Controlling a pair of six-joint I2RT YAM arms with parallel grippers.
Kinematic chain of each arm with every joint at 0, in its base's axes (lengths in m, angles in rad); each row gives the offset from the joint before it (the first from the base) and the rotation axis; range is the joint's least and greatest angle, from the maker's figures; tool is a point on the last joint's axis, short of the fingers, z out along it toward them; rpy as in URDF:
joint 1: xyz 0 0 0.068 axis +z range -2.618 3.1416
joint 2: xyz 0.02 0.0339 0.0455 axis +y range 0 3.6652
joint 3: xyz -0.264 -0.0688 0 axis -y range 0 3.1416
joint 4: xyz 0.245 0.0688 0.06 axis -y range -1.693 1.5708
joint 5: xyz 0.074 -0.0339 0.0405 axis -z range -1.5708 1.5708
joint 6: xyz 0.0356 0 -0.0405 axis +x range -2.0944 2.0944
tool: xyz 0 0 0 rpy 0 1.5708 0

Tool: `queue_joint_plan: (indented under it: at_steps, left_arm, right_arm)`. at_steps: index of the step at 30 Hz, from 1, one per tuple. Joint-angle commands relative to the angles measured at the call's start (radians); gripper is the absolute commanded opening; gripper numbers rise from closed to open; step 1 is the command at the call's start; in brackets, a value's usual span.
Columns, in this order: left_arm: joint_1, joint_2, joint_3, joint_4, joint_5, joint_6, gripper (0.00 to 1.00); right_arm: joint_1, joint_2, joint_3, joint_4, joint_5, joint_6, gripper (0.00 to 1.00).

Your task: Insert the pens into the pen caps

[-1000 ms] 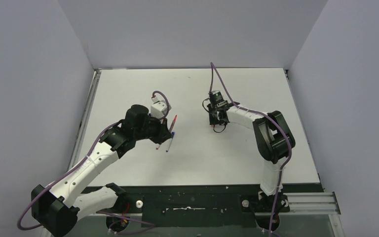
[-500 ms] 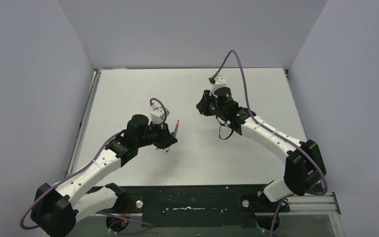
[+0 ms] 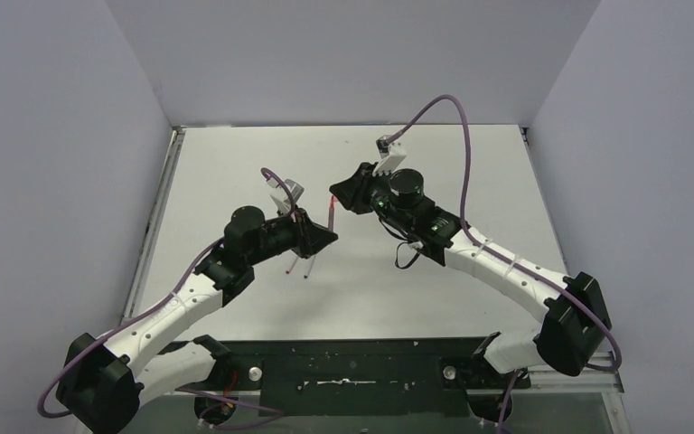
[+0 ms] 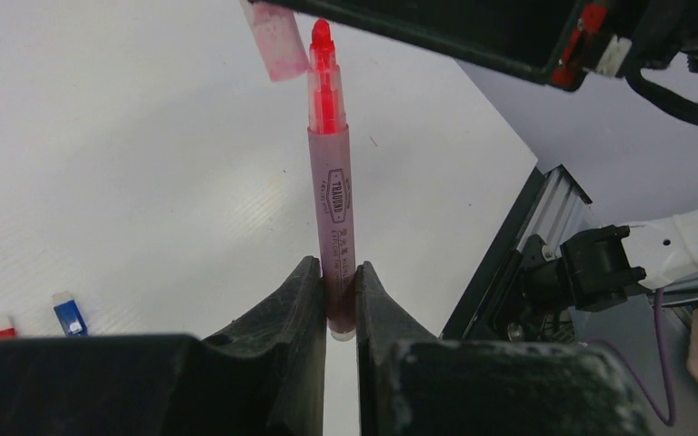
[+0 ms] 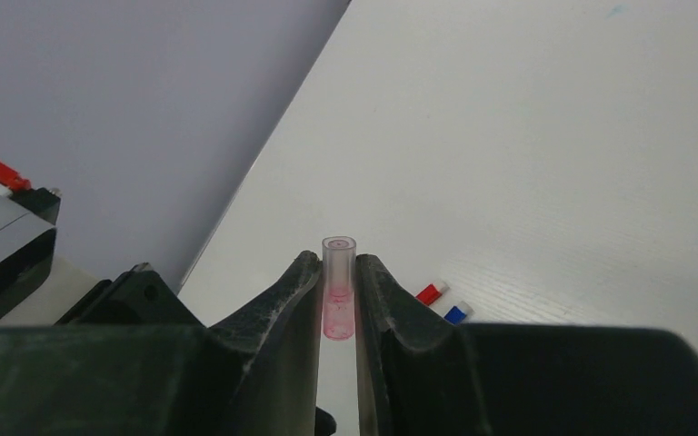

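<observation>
Pinkish-red translucent stick pen (image 4: 334, 191) sits clamped in left gripper (image 4: 337, 277); right gripper (image 5: 337, 272) pinches pale pink clear plastic cap (image 5: 338, 250) just beside pen tip. Red-ended pen, blue-ended pen lie on white table (image 5: 554, 136).

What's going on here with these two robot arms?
The left hand grips the pinkish-red pen by its back end, bare tip pointing out. The right hand pinches the pale pink cap. Both are raised over the table and close together. The cap sits just beside the pen tip, not yet on it. A red-ended pen and a blue-ended pen lie on the table below the left hand.
</observation>
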Motion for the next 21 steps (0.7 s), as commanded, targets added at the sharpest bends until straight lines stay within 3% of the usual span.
queue_joint_plan:
  at_steps: [1, 21]
  left_arm:
    - [-0.003, 0.006, 0.009, 0.114, 0.022, -0.035, 0.00]
    - [-0.003, 0.007, 0.015, 0.116, 0.029, -0.037, 0.00]
  right_arm:
    - [0.048, -0.068, 0.010, 0.079, 0.028, 0.018, 0.00]
    - [0.075, -0.101, 0.042, 0.106, 0.079, -0.047, 0.00]
